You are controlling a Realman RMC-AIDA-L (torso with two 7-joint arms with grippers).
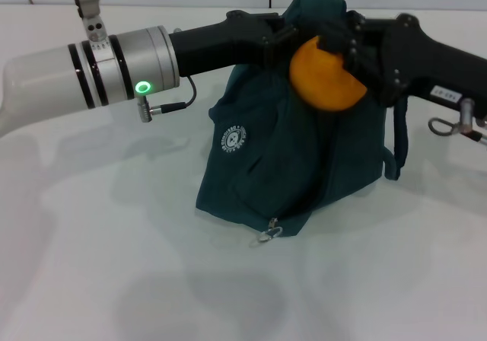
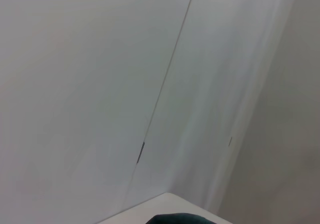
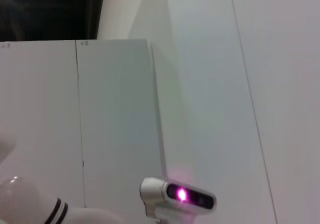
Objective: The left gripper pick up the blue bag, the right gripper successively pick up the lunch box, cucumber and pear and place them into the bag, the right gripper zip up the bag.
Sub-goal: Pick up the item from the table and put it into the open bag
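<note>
The blue bag (image 1: 289,158) stands on the white table, its top held up. My left gripper (image 1: 283,35) reaches in from the left and is shut on the bag's upper edge. My right gripper (image 1: 338,48) comes in from the right and is shut on the orange-yellow pear (image 1: 326,74), holding it at the bag's top opening. The bag's round white logo (image 1: 233,138) faces forward and its zipper ring pull (image 1: 265,236) lies at the front bottom. A sliver of the bag (image 2: 175,218) shows in the left wrist view. The lunch box and cucumber are out of view.
The white table (image 1: 114,265) spreads in front and to the left of the bag. A bag handle strap (image 1: 397,139) hangs on the right side. The right wrist view shows wall panels and the left arm's wrist camera (image 3: 177,196).
</note>
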